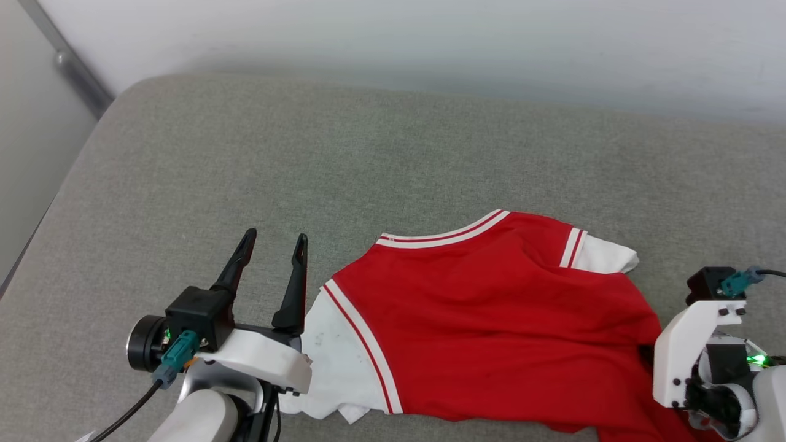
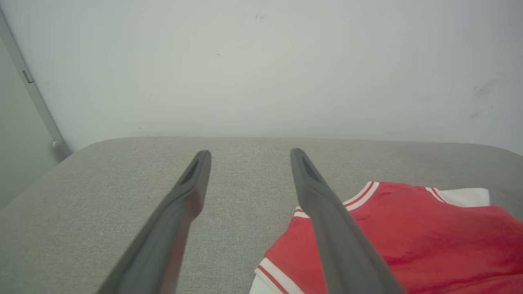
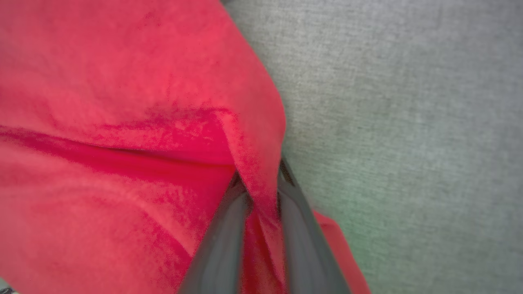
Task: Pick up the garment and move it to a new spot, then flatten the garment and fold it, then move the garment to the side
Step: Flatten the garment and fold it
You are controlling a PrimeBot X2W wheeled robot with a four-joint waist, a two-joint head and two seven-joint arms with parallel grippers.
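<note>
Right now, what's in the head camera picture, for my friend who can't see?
A red jersey shirt with white sleeve ends lies on a grey padded surface. The open left gripper is beside one white sleeve, and the right arm's white wrist is at the shirt's opposite edge.

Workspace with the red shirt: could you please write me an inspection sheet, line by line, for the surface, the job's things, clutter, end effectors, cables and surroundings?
Surface: grey fabric cushion, rounded far-left corner.
Job's things: shirt, red with white sleeves and striped trim, lying rumpled, not yet folded.
Clutter: nothing seen.
End effectors: left end effector open, holding nothing, beside the shirt's white sleeve; right end effector shut on a fold at the shirt's edge.
Cables: black cable at the left wrist; teal plug at the right wrist.
Surroundings: pale wall; grey bar at far left.
</note>
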